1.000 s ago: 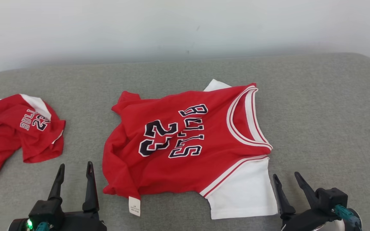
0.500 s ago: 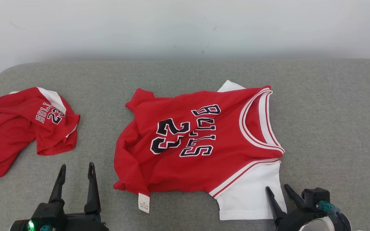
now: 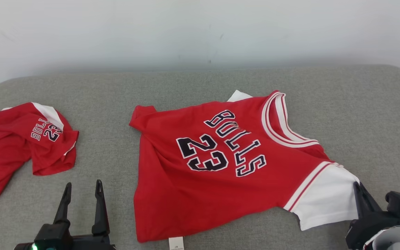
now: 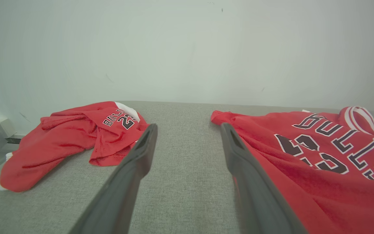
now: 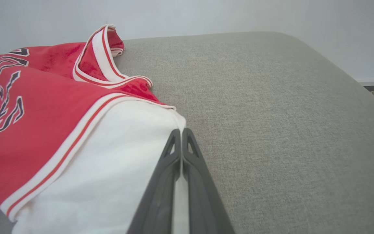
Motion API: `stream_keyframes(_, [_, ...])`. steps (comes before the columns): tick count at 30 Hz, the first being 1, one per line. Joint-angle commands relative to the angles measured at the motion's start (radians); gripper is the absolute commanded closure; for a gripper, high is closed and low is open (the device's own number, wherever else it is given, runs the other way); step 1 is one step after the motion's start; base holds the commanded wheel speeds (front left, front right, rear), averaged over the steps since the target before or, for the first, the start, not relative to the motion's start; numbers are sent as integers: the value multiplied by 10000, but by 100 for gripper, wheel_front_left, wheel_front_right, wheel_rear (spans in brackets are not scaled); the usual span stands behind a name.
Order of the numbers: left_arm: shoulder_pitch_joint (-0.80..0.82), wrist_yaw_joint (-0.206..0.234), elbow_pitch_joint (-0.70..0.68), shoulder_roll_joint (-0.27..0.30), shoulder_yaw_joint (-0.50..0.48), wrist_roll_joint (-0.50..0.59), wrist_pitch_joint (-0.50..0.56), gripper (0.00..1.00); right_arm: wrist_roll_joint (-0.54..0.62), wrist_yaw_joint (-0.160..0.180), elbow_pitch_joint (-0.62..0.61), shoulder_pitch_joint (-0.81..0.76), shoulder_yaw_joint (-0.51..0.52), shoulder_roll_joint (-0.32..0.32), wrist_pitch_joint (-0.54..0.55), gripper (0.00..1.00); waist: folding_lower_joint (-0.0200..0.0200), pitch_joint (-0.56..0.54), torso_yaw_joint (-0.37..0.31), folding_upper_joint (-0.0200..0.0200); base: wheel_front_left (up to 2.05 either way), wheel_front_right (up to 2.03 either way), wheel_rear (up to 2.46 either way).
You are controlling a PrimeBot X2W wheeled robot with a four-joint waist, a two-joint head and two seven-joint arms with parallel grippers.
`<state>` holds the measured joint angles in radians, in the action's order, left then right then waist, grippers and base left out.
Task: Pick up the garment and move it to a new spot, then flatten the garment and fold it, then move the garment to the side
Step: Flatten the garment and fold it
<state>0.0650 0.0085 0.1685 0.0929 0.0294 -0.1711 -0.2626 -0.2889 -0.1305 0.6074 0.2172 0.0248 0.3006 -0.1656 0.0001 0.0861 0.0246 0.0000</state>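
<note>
The garment [image 3: 221, 173] is a red "BULLS 23" jersey with white sleeves, spread across the middle of the grey cushion [image 3: 359, 114]. My right gripper [image 3: 357, 185] is at the lower right, shut on the edge of the near white sleeve [image 3: 328, 194]. The right wrist view shows its fingers [image 5: 180, 131] pressed together with white cloth of the sleeve [image 5: 115, 156] pinched between them. At the lower left my left gripper [image 3: 83, 183] stands open with nothing in it, just left of the jersey's hem. In the left wrist view the jersey [image 4: 320, 169] lies right of the open left gripper [image 4: 189, 126].
A second red jersey [image 3: 16, 146] lies crumpled at the far left of the cushion, also visible as a red jersey heap [image 4: 70, 139] in the left wrist view. A pale wall [image 3: 200, 31] rises behind the cushion. Bare grey cushion extends right of the collar.
My right gripper has shut on the white sleeve and drawn it to the right, stretching the jersey out flatter. The left gripper stays open in place. The head view has shifted a little.
</note>
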Motion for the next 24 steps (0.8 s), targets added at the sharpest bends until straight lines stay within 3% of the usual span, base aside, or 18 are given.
stream_keyframes(1, [-143,-69,38,-81,-12,51,-32,0,-28,-8,-249,-328,242,57,81,100,-1,-16,-61,0,0,0,0])
stream_keyframes(6, [-184,-140,183,-136,-37,38,-32,0,-19,-8,-696,-665,527,-16,320,100,-1,0,-149,0,0,0,0])
stream_keyframes(7, [-200,-169,218,-149,-54,34,-32,0,3,-8,-819,-727,577,-78,311,65,-1,-5,-176,0,0,0,0])
stream_keyframes(8, [-220,-169,262,-155,-62,31,-32,0,32,-8,-943,-785,593,-163,281,14,-1,-20,-201,0,0,0,0])
stream_keyframes(9, [-239,-188,293,-158,-72,37,-32,0,76,-8,-1055,-826,600,-218,241,0,-1,-36,-227,0,0,0,0])
stream_keyframes(15, [-425,-448,779,-217,159,106,-32,0,404,-8,-1943,-1240,819,-490,-293,0,-1,-205,-305,0,0,0,0])
stream_keyframes(24, [-725,-953,2210,-286,1072,-42,-19,0,516,-8,-2170,-1859,892,-786,133,0,-1,20,-421,0,0,0,0])
